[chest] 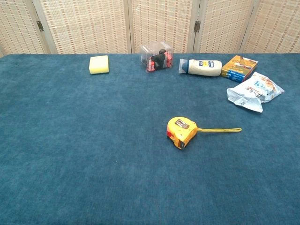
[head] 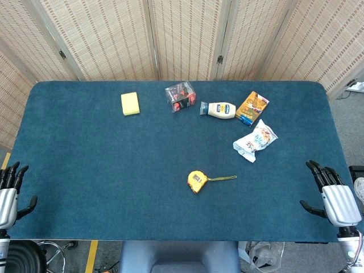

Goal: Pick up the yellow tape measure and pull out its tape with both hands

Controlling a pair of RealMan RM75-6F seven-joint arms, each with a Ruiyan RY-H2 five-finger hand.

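**Tape measure untouched, both hands parked wide**

The yellow tape measure lies flat near the middle of the desk, its thin wrist strap trailing toward the robot's right. The left hand and right hand sit at opposite desk edges, fingers spread and holding nothing. Risks, as I judge them: the low, rounded case may skid on the cloth under a sideways pinch, fingers may snag the strap instead of the tape tip, and the tape may snap back if released.
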